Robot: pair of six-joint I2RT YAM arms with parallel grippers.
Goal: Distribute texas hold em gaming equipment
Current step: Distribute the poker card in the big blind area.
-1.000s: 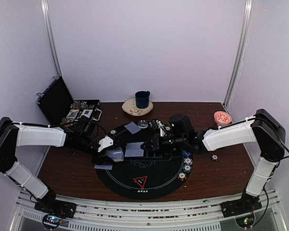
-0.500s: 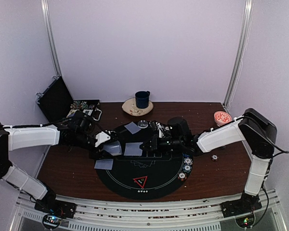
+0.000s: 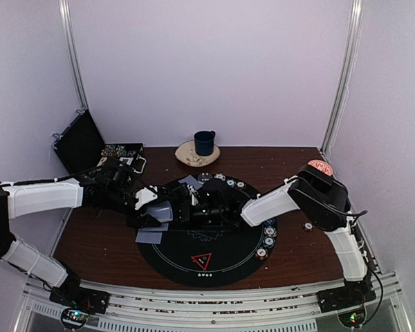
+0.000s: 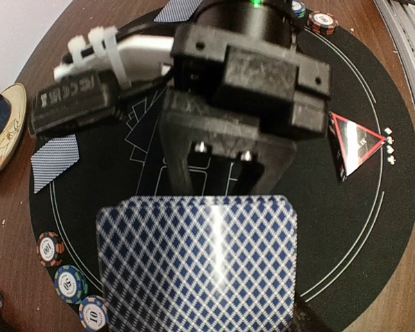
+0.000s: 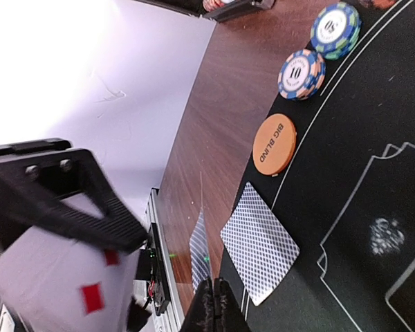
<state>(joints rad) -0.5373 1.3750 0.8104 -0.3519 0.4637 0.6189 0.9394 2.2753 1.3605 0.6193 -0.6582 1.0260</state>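
Note:
My left gripper [image 3: 159, 213] is shut on a deck of blue-diamond-backed cards [image 4: 197, 266], held over the left side of the round black mat [image 3: 225, 266]. The deck hides its fingers in the left wrist view. My right gripper [image 5: 213, 282] is shut on a single card [image 5: 200, 252], seen edge-on, and sits right beside the deck [image 3: 185, 206]. One card [image 5: 259, 243] lies face down at the mat's back rim, next to an orange BIG BLIND disc [image 5: 275, 144]. Striped chips [image 5: 301, 72] line the rim. The red-edged triangle marker [image 3: 201, 261] is at the mat's front.
A dark blue mug [image 3: 205, 142] on a saucer stands behind the mat. An open black case [image 3: 90, 149] is at the back left and a red-patterned bowl [image 3: 319, 167] at the back right. More chips [image 3: 268, 232] sit along the mat's right rim.
The right arm has swung left across the mat until its gripper is against the left gripper's deck. The left gripper has barely moved.

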